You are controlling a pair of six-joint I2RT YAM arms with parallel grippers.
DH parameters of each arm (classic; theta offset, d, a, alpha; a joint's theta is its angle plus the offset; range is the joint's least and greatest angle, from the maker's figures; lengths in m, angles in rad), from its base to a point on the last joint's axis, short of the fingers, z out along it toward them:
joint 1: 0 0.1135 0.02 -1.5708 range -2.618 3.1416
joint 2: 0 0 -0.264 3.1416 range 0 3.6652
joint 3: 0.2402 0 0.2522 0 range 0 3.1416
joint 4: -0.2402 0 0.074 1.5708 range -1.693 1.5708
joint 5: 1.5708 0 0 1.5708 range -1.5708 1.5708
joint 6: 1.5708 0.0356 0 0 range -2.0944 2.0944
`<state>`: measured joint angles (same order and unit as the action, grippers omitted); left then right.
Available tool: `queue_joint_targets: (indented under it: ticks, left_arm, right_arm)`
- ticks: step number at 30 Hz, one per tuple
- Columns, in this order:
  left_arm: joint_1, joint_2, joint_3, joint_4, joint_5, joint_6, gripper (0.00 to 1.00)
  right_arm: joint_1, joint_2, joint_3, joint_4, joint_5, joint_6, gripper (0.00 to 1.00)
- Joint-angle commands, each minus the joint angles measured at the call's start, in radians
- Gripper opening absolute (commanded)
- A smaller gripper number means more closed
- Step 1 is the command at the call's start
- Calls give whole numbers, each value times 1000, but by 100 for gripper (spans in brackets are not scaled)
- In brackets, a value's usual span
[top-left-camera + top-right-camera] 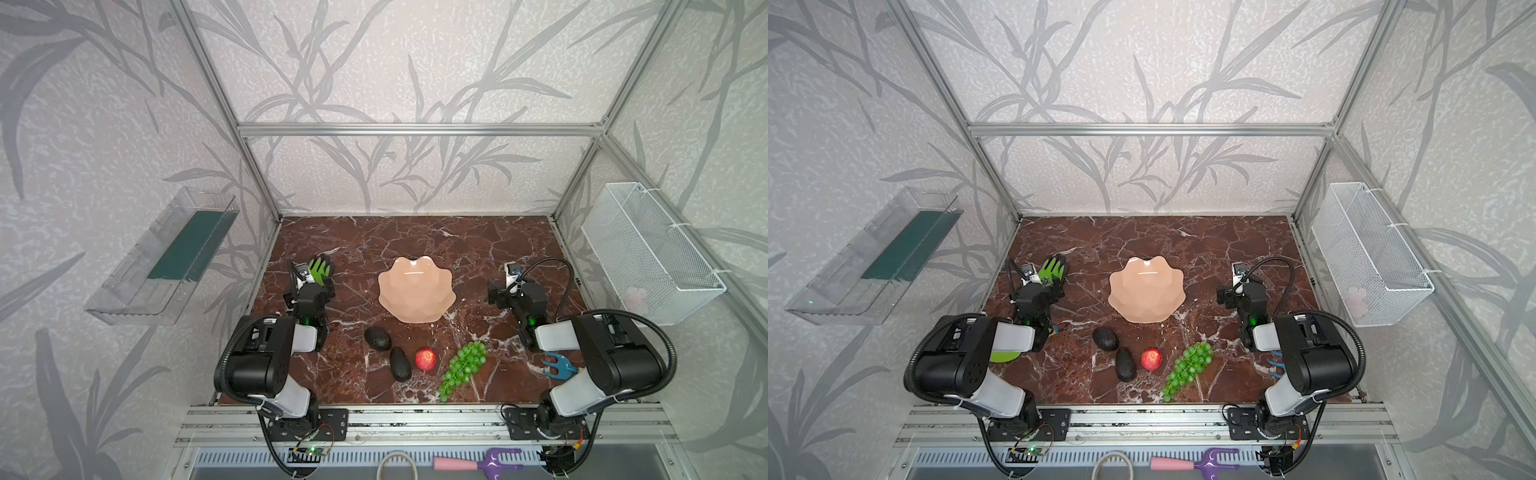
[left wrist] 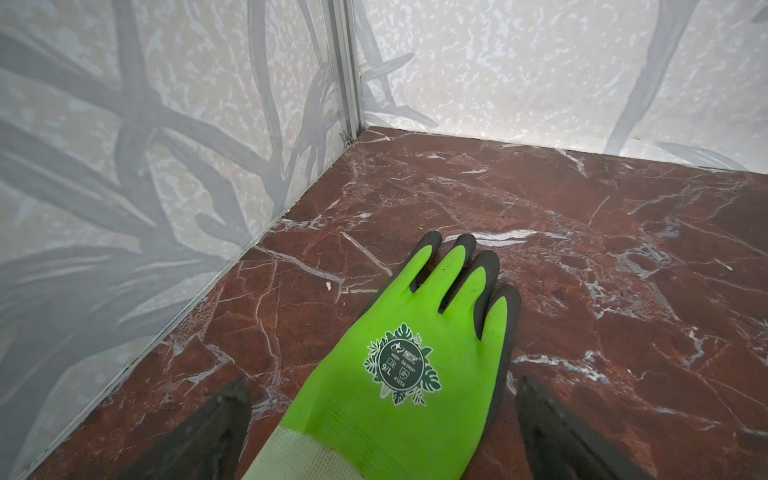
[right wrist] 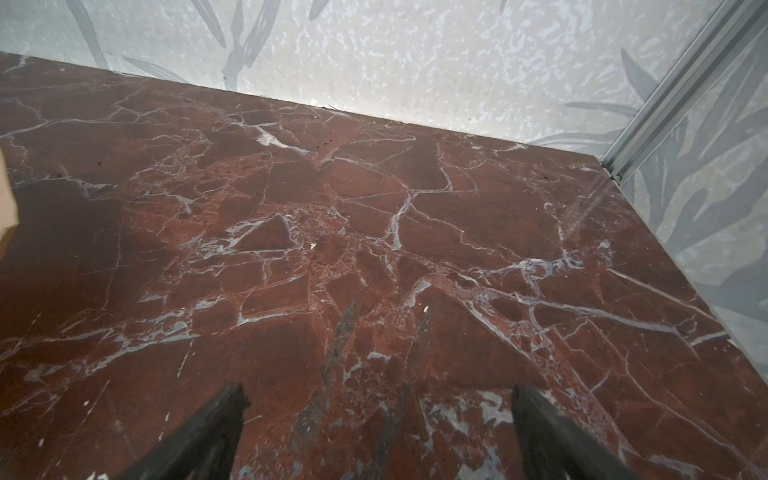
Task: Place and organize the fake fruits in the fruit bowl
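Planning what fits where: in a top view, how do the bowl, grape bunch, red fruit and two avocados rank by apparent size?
1. fruit bowl
2. grape bunch
3. rear avocado and front avocado: too alike to rank
4. red fruit, smallest

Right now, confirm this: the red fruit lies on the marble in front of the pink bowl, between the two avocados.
Wrong in one respect. The red fruit lies on the marble in front of the pink bowl, but between an avocado and the grapes; the second avocado lies farther left. Both top views show it.
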<state>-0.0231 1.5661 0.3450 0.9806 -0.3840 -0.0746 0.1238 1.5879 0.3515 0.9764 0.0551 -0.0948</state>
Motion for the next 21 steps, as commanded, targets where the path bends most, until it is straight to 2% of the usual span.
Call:
queue_joint_targets:
  ticks: [1,21]
  left_arm:
    - [3,5,14,20,-11,3,99]
    - [3,6,14,19,-11,3,99]
  right_arm:
    - [-10,-2,24,0,-15,6,99]
    - [-10,-2,21,7,-14,4,99]
